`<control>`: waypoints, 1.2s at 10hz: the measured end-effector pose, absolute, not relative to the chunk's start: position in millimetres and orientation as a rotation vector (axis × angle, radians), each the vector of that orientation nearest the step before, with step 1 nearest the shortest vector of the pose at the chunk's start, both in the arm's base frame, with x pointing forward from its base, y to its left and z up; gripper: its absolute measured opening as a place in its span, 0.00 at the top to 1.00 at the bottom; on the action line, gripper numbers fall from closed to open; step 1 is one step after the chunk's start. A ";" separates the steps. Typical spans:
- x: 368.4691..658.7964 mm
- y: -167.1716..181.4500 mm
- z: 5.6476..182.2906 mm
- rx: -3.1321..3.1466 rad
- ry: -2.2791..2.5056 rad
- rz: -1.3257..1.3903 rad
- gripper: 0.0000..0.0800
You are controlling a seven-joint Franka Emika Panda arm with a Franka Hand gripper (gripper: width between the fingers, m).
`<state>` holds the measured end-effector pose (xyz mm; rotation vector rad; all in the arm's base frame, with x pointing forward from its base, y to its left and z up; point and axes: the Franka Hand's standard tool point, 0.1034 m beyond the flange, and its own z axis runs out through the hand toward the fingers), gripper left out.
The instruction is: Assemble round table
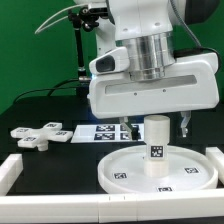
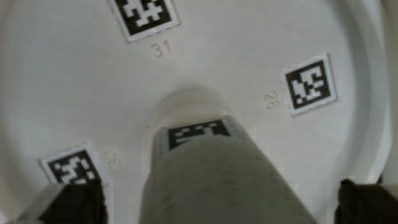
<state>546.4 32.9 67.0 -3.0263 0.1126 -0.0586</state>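
Black tabletop (image 1: 58,162), green backdrop. We note the leg (image 1: 157,138) upright on the round disc (image 1: 115,172), directly beneath the gripper (image 2: 217,200), whose fingers straddle it unclenched. Foot piece (image 1: 38,133) lies well aside, unattached; roughly halfway, we judge.

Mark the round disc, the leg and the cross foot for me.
round disc (image 1: 128,158), exterior view, bare top face inside the rim.
leg (image 1: 157,138), exterior view, side wall above its tag.
cross foot (image 1: 38,133), exterior view, centre of the cross.
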 end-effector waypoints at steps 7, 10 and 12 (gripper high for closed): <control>549.1 32.7 69.0 -2.965 -0.791 -0.093 0.19; 552.7 32.6 70.3 -2.840 -1.284 -0.112 0.19; 554.0 36.2 71.8 -2.733 -1.557 -0.091 0.19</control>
